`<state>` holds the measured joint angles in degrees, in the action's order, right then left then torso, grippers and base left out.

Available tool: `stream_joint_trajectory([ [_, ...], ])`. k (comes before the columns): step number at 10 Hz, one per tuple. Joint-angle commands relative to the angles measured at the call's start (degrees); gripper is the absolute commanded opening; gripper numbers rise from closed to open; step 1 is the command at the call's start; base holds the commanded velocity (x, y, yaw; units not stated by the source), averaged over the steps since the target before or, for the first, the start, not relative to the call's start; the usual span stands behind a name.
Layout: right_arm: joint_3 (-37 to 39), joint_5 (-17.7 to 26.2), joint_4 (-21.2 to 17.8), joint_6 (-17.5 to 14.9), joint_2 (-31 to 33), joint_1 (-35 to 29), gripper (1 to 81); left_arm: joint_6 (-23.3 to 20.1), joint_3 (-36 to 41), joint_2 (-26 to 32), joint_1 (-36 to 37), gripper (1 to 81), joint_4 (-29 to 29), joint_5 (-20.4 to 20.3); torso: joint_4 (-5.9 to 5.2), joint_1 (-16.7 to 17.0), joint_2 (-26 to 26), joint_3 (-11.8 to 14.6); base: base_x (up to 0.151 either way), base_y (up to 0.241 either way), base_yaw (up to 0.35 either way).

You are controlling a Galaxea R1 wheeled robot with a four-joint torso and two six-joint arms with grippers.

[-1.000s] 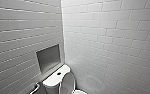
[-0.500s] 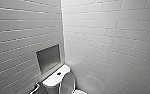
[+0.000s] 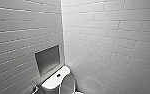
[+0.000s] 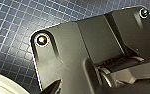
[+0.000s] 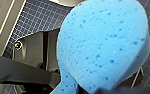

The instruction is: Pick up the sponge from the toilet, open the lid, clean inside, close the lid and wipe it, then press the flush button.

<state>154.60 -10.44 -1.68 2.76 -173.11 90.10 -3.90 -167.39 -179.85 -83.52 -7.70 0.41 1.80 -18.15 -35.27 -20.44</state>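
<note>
Head: tiled wall point(image 3: 111, 37) corner. toilet point(image 3: 56, 80) at 6 o'clock, tank against the left wall, dark flush button point(image 3: 58, 75) on the tank top. Recessed niche point(image 3: 48, 59) at 8 o'clock, just above the tank. Can't tell how the lid sits.
Left wrist: dark blue grid floor point(image 4: 13, 30), curved white rim point(image 4: 1, 86) at the frame edge. left gripper point(image 4: 54, 88): open.
Right wrist: right gripper point(image 5: 86, 86) clamped on the sponge point(image 5: 103, 47), which is held above the grid floor.
</note>
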Motion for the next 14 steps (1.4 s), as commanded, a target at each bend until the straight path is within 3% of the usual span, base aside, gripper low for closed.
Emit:
stream_joint_trajectory([
  [1,-0.2,3.2,0.0,-0.2,0.2,-1.4,1.0,-0.2,-0.2,-0.1,2.2,81.1,0.3,3.5,0.00,0.0,0.0,0.0,0.076,0.000,0.000],
  [7,-0.5,3.0,-0.3,-0.1,0.1,-1.5,1.0,-0.2,-0.2,0.0,2.1,81.1,0.2,3.5,0.00,0.0,0.0,0.0,0.092,0.000,0.000],
  [10,-3.1,2.3,0.3,-0.3,0.9,-1.5,1.0,-0.1,-0.1,-0.3,2.1,81.1,0.8,4.2,0.00,0.0,0.0,0.0,0.000,0.000,0.000],
  [12,-11.3,-0.6,0.4,-0.1,5.1,-2.6,1.0,-0.2,0.5,-0.1,0.9,81.1,0.2,5.5,0.00,0.0,0.0,0.0,0.000,0.000,0.000],
  [14,-26.8,-3.3,0.3,0.5,14.4,-5.3,1.0,-0.3,0.5,0.5,0.3,81.1,-0.1,6.8,0.00,0.0,0.0,0.0,0.000,0.000,0.000],
])
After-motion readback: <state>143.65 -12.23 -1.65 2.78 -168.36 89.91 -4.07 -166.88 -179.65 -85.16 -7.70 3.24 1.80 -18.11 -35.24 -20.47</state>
